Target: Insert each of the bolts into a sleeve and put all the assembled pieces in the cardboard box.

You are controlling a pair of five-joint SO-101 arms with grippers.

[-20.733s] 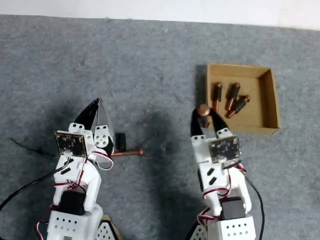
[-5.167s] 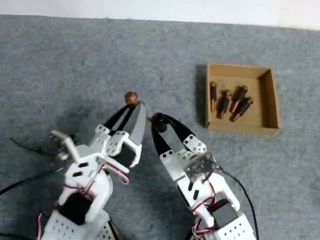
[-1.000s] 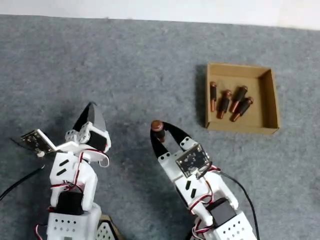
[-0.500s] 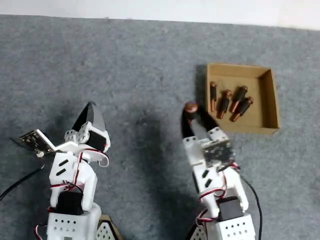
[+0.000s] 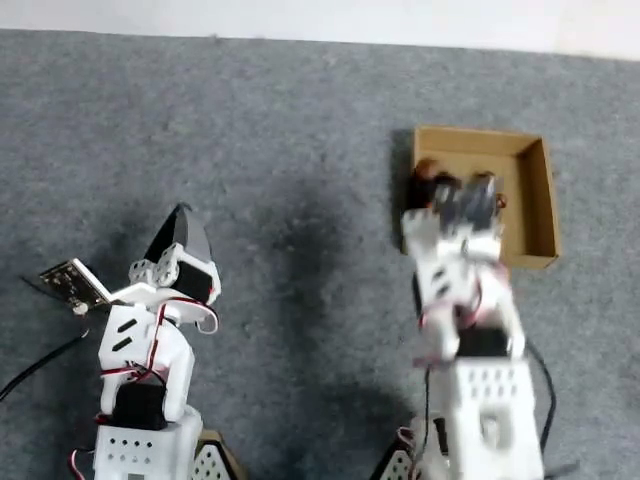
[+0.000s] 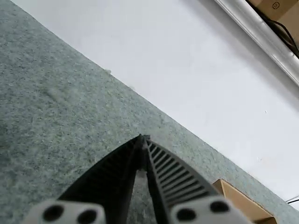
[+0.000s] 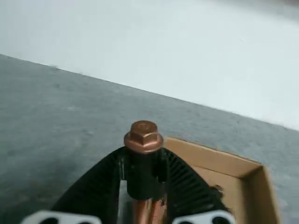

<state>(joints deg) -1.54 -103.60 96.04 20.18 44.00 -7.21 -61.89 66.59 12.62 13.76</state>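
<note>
Item: bolt (image 7: 143,135) seated in black sleeve (image 7: 140,181), one assembled piece.
Location: clamped in my right tool (image 7: 143,159), jaws shut on the sleeve, bolt head standing proud of the fingertips, at the near edge of the cardboard box (image 7: 211,157).
Handling, as I judge it: metal, rigid, fairly dense, smooth and apt to roll. I would grip the sleeve, so the bolt cannot slide out.
Also: my left tool (image 6: 141,140), closed, empty, over the table (image 6: 42,116).

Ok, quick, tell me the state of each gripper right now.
Left gripper: closed, holding nothing.
Right gripper: closed on a sleeve with a bolt in it, at the cardboard box.
</note>
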